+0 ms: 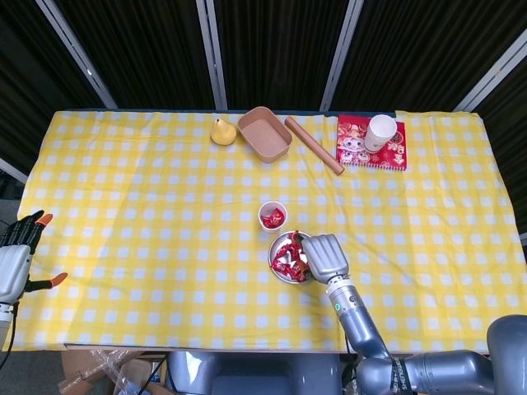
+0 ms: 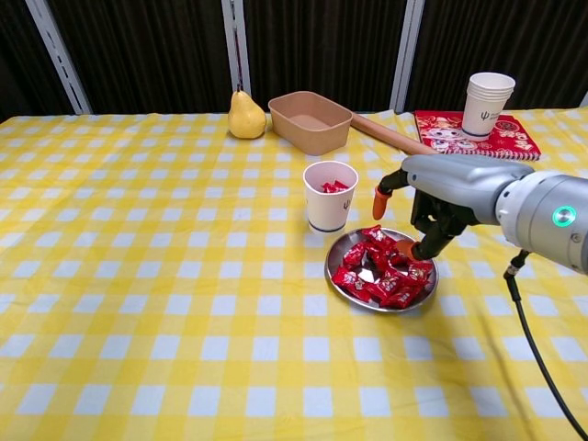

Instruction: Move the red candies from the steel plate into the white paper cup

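Note:
A steel plate (image 2: 345,287) (image 1: 275,267) piled with several red candies (image 2: 381,268) (image 1: 288,256) sits near the table's middle. Just behind it stands the white paper cup (image 2: 329,196) (image 1: 272,216) with a few red candies inside. My right hand (image 2: 415,204) (image 1: 324,257) hovers over the plate's right side, fingers apart, one orange fingertip down near the candies; it holds nothing that I can see. My left hand (image 1: 18,253) shows only in the head view, off the table's left edge, fingers spread and empty.
Along the far edge stand a yellow pear (image 2: 245,116), a tan tray (image 2: 310,121), a wooden rod (image 2: 389,135) and a stack of paper cups (image 2: 486,103) on a red booklet (image 2: 476,135). A yellow checked cloth (image 2: 138,276) covers the table.

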Controlling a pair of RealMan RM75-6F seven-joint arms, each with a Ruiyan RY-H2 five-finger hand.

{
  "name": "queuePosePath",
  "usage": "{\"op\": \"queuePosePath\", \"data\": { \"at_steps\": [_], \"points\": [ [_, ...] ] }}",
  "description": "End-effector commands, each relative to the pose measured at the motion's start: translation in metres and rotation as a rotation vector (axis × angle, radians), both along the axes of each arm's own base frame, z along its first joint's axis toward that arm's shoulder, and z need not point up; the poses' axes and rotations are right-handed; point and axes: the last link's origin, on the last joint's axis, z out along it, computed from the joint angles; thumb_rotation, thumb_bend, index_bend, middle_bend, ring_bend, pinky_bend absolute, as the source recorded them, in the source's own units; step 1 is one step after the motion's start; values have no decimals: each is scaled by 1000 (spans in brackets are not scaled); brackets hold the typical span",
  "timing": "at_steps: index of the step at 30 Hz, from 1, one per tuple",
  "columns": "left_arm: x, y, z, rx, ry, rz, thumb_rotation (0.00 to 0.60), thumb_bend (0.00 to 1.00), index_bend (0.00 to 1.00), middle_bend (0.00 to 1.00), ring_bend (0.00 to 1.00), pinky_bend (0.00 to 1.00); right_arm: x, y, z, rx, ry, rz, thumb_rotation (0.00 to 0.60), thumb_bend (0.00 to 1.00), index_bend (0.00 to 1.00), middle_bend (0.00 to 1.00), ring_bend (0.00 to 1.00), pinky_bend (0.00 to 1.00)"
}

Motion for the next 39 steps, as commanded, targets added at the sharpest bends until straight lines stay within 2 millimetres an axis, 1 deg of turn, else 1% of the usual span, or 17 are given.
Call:
{"op": "queuePosePath", "data": {
  "at_steps": [1, 5, 9, 12, 26, 29, 33, 35, 39],
  "points": [
    [0, 0, 0, 3, -1, 2, 600, 0, 48, 0, 0, 0, -2, 1, -9, 17, -8, -10, 600, 461, 338, 931, 944, 979],
    [-1, 0, 0, 2, 0, 6, 600, 0, 48, 0, 0, 0, -4, -2, -18, 27, -13, -26, 600, 460, 336, 931, 944, 980],
    [-1, 1, 0, -2, -2, 7, 600, 0, 48, 0, 0, 0, -6, -7, -25, 29, -22, -43, 600, 461, 289, 931, 945, 979],
    [-1, 1, 0, -5, -3, 10, 600, 0, 48, 0, 0, 0, -8, -10, -29, 32, -21, -47, 600, 461, 273, 931, 945, 979],
    [-2, 1, 0, -8, -3, 15, 600, 0, 48, 0, 0, 0, -15, -13, -44, 60, -19, -72, 600, 461, 272, 931, 944, 979],
    [-2, 1, 0, -7, -2, 14, 600, 0, 48, 0, 0, 0, -16, -12, -46, 65, -22, -77, 600, 461, 287, 931, 944, 979],
    [-2, 1, 0, -6, -3, 15, 600, 0, 48, 0, 0, 0, -15, -12, -46, 65, -28, -76, 600, 461, 360, 931, 944, 979],
    [-1, 1, 0, -5, -4, 15, 600, 0, 48, 0, 0, 0, -15, -12, -45, 64, -30, -76, 600, 460, 381, 931, 944, 979],
    [-2, 1, 0, -6, -4, 15, 600, 0, 48, 0, 0, 0, -15, -10, -43, 64, -36, -72, 600, 461, 384, 931, 945, 979]
  ]
}}
